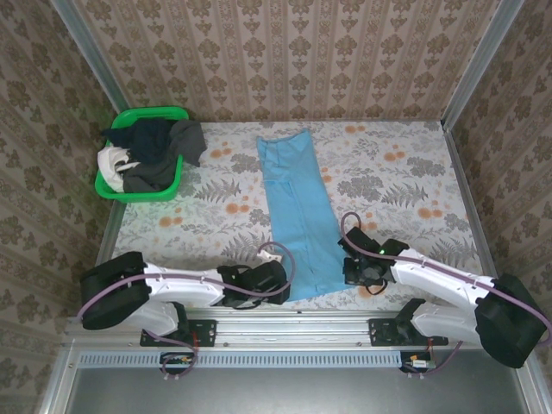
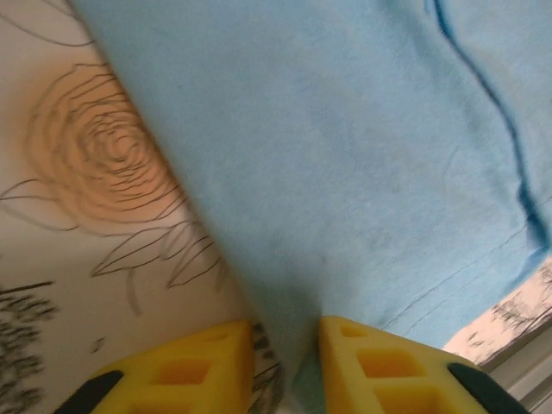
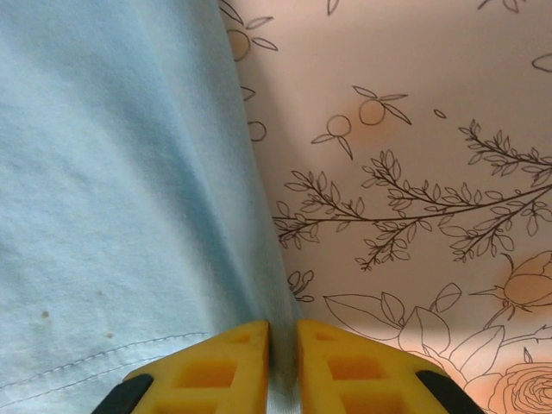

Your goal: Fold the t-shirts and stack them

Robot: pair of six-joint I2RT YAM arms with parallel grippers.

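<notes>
Yellow-fingered, our left gripper (image 2: 285, 345) and right gripper (image 3: 283, 345) each pinch a near corner of the long light blue cloth t-shirt (image 1: 297, 207), which stretches away from them. We judge the near end is only being straightened: next, shift both corners left along the table and let them go. Underneath, a flower-printed table cover (image 1: 405, 181); far left of the left gripper, a green plastic basket (image 1: 138, 196) of dark shirts (image 1: 151, 142); patterned wallpaper (image 1: 285, 52) around.
</notes>
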